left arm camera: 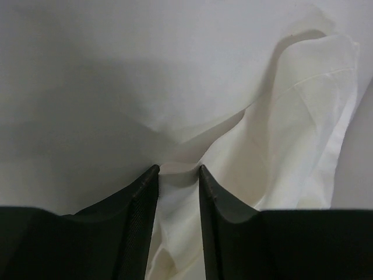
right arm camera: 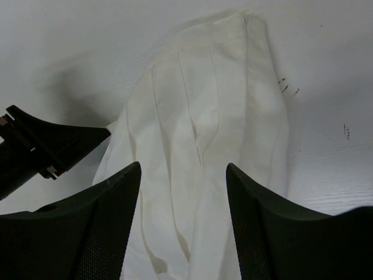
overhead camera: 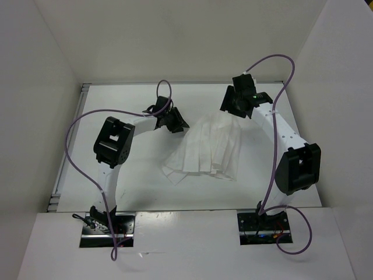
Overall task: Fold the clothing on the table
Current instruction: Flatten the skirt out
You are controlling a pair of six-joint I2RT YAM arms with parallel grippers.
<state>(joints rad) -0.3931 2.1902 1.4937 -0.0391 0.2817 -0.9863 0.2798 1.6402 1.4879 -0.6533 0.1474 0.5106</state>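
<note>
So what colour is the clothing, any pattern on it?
Plain white clothing with long parallel creases, no print; the right wrist view shows it best.

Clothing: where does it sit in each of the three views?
Top external: the clothing lies mid-table, between the two arms.
Left wrist: right of centre, a fold running down between the left gripper fingers.
Right wrist: centre, from the top down between the right gripper fingers.
Shared landmark: the left gripper, also at the left edge of the right wrist view.

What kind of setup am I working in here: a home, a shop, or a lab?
Most likely a lab test cell: plain white walls box in a bare white table, two bolted-down arms, and only one piece of clothing to work on.
</note>
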